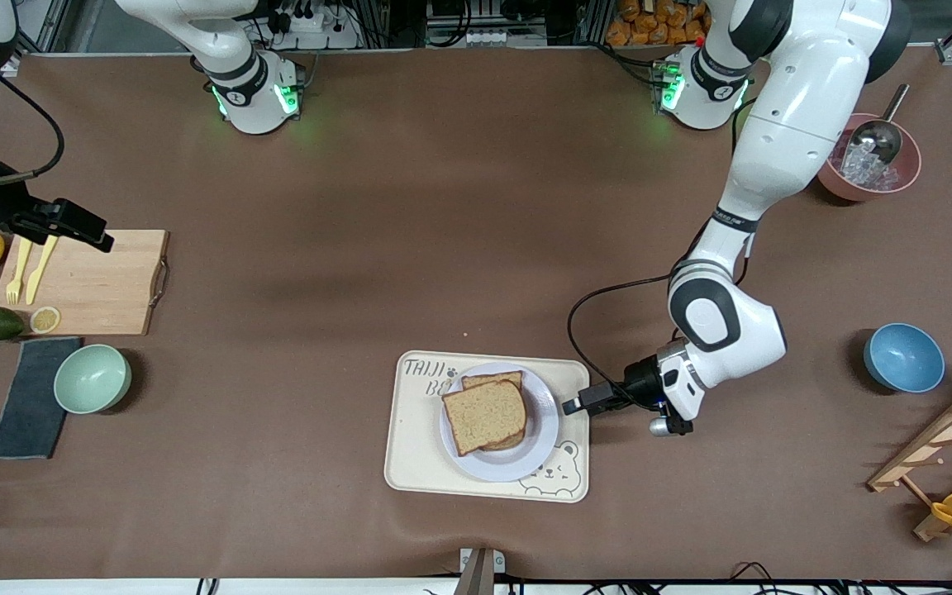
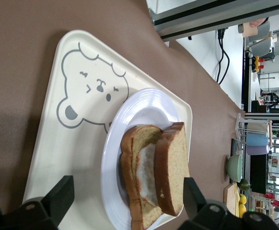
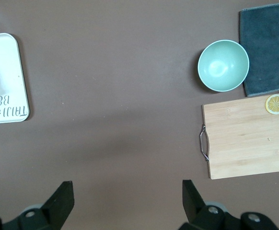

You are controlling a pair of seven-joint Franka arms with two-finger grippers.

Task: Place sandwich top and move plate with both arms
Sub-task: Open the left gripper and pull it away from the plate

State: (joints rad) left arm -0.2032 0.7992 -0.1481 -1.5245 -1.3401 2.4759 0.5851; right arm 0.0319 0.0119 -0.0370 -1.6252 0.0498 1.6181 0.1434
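Bread top [image 1: 484, 416] lies on the plate [image 1: 539, 450], just before the spread left gripper [image 1: 572, 406]; right gripper [image 3: 125, 201] waits, spread, above bare table.

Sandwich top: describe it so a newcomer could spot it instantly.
Find the cream bear-print tray at the table edge nearest the front camera; a pale round plate sits on it. The sandwich top is the plain brown slice lying uppermost there, askew over the lower slice.

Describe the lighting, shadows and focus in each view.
Front view: even overhead light, soft shadow beside the plate, green glow at both bases. Left wrist view: the sandwich top is sharp, the open left hand blurred. Right wrist view: flat light, dim shadow on bare table.
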